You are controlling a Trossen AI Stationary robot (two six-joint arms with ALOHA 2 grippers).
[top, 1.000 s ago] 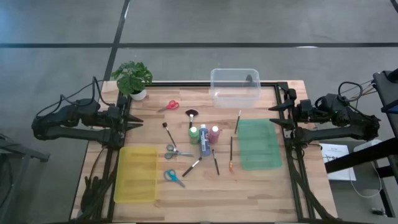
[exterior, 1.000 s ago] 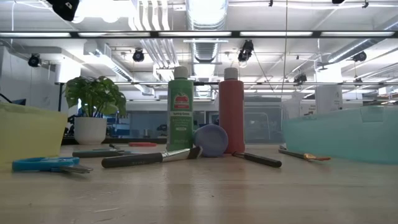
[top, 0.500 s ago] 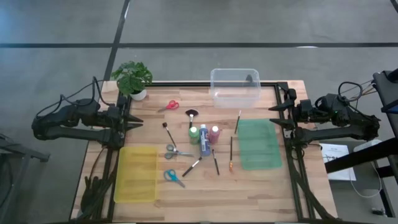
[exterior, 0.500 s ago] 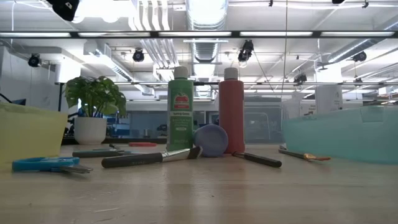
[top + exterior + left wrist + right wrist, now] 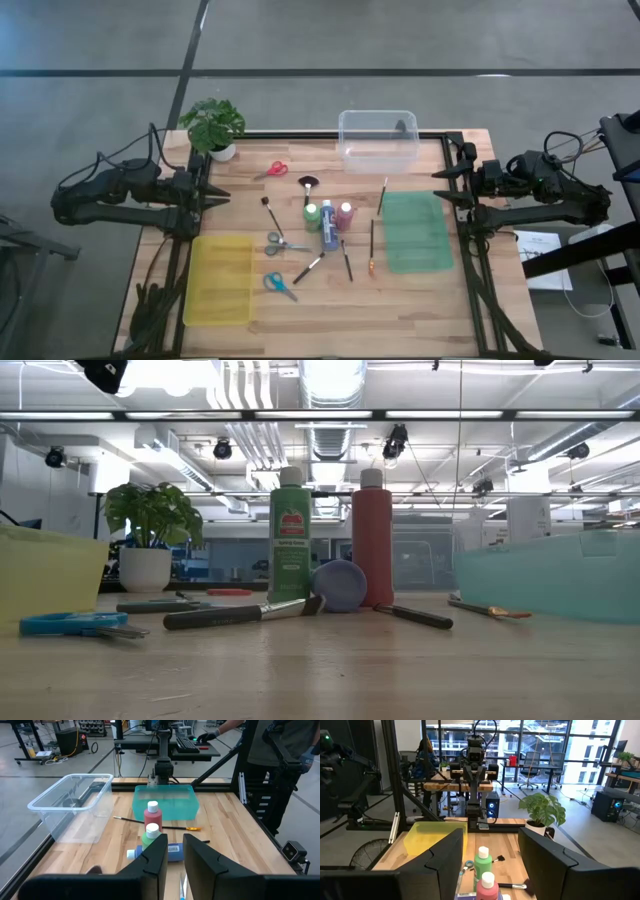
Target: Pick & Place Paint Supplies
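At mid-table a green bottle (image 5: 312, 215) and a pink bottle (image 5: 345, 213) stand upright, with a blue bottle (image 5: 328, 232) lying on its side between them. Several thin brushes (image 5: 308, 267) lie flat around them. Red scissors (image 5: 273, 169), grey scissors (image 5: 283, 242) and blue scissors (image 5: 279, 285) also lie flat. My left gripper (image 5: 222, 197) hangs above the table's left edge, its fingers (image 5: 155, 852) a narrow gap apart and empty. My right gripper (image 5: 438, 187) hangs above the right edge, partly open and empty (image 5: 492, 837).
A yellow tray (image 5: 220, 280) sits at the near left and a green tray (image 5: 415, 232) at the right. A clear plastic bin (image 5: 378, 140) stands at the far edge, and a potted plant (image 5: 212, 125) in the far left corner. A person stands beyond the table (image 5: 280, 755).
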